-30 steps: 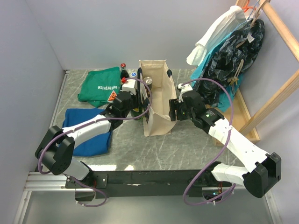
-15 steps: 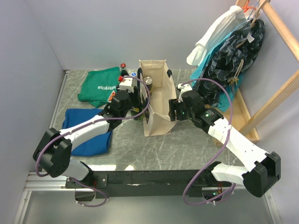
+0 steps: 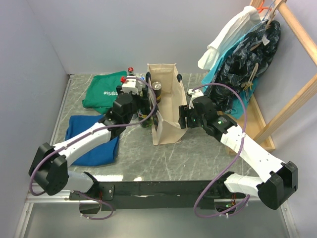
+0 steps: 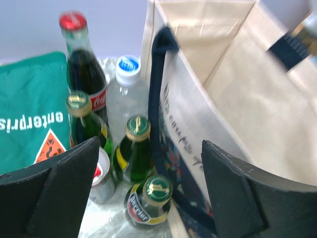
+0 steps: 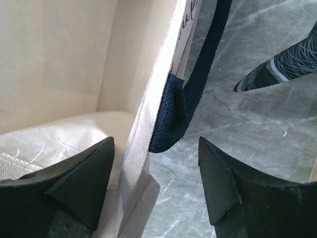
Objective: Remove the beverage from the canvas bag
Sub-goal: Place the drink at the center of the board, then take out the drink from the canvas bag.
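Straddling canvas bag (image 5: 59, 64), right pincer (image 5: 156, 141); left pincer (image 4: 151, 144) agape.

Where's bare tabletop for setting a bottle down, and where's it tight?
Best: bare marble between the front of the canvas bag and the black base rail. Narrower strip between the blue cloth and the bag. Crowded: bottle cluster packed between the green cloth and the bag; hanging garments fill the right side.
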Available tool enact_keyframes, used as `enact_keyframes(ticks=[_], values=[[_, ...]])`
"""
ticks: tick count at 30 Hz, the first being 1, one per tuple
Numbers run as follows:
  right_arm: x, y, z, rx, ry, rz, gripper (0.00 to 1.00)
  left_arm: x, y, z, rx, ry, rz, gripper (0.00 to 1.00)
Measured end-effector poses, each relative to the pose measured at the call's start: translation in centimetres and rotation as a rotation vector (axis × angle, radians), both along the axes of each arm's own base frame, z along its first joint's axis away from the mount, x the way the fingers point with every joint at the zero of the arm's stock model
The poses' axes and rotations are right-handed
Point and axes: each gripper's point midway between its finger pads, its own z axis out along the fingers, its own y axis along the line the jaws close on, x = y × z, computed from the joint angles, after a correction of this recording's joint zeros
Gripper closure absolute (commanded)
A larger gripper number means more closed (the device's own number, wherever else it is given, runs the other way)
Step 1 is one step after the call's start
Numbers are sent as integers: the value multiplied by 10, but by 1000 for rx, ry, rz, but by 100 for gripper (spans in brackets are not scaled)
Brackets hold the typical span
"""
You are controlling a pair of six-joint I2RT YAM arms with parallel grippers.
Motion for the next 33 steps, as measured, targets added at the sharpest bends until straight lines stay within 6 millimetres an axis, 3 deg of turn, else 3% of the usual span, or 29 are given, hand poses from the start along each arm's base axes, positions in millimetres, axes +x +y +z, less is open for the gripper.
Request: enact_keyframes(ticks=[9, 17, 20, 26, 28, 33], values=[[-1, 4, -1, -4, 3, 28, 25, 0, -12, 50, -46, -49, -58, 7], [-3, 10, 1, 8, 0, 74, 25, 9, -47, 95, -74, -67, -188, 7], [-4, 12, 1, 10, -4, 85, 25, 15, -61, 95, -65, -46, -229, 6], [-4, 14, 1, 13, -5, 97, 25, 24, -82, 71, -21, 41, -289, 5], [-4, 15, 2, 13, -7, 99, 25, 27, -87, 64, -6, 66, -301, 0], [-4, 15, 1, 11, -6, 99, 25, 34, -92, 54, 29, 100, -305, 4]])
